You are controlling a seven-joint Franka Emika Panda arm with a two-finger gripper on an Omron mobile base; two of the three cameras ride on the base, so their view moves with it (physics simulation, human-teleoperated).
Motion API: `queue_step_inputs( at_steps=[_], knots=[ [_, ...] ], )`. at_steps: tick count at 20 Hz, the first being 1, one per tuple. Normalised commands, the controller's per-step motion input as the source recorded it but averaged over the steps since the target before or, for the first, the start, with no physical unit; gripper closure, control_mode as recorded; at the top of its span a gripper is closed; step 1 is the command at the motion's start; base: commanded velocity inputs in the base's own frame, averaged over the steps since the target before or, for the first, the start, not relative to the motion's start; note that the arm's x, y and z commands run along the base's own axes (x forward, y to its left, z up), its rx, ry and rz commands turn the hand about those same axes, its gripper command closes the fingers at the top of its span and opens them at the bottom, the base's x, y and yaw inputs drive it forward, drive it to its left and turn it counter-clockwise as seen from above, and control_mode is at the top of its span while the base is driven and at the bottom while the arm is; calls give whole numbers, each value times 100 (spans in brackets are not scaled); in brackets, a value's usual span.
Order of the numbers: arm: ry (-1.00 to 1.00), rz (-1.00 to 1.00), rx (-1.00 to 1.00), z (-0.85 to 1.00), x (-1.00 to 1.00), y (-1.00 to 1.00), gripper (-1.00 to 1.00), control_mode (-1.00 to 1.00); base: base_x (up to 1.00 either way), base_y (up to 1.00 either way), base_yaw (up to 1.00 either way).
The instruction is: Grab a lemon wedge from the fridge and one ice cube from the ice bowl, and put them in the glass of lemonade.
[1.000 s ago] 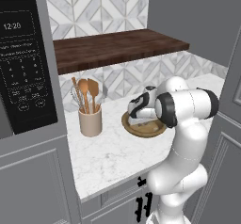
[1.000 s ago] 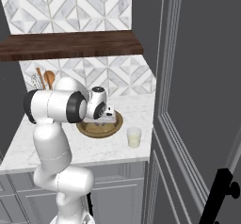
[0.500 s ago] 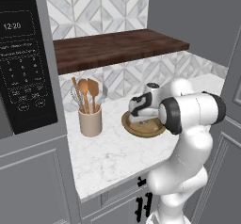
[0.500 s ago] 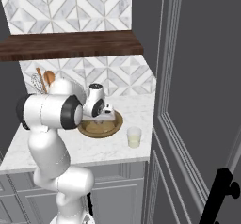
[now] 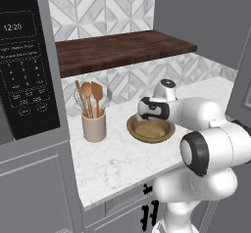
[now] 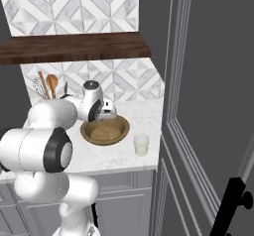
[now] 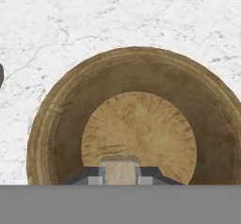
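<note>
A: Start nearest the claw [image 7: 119, 177]. What has it got?

B: In the hand view its two tips are drawn close on a small pale block, which I take for an ice cube [image 7: 119, 170]. The claw hangs over the ice bowl [image 7: 56, 124], whose bare wooden floor shows below.

A: How will that cube handle?

B: My guess: light, hard and slick. It's pinched across two flat opposite faces, which looks the right hold. A harder squeeze could shoot it out sideways, so a steady grip and a smooth carry seem wise.

A: Where does it go?

B: The glass of lemonade [image 6: 141, 144] stands just beside the bowl, toward the counter's [image 6: 144, 116] front edge and close to the end by the fridge [image 6: 208, 106]. It's narrow and probably tips easily, so the cube should be let go low over its mouth.

A: And the lemon wedge?

B: I can't make it out in the glass or elsewhere.

A: Farther back?

B: A beige crock [image 5: 94, 128] of wooden utensils stands on the bowl's other side, toward the counter's back edge.
</note>
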Motion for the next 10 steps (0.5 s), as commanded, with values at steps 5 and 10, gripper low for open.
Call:
queue_step_inputs(
  at_steps=[5, 10],
  knots=[
    [-8, 1, 3, 26, -11, 0, 100, -100, 0, 0, 0],
    [-11, 0, 3, 13, -24, 0, 100, -100, 0, 0, 0]
  ],
)
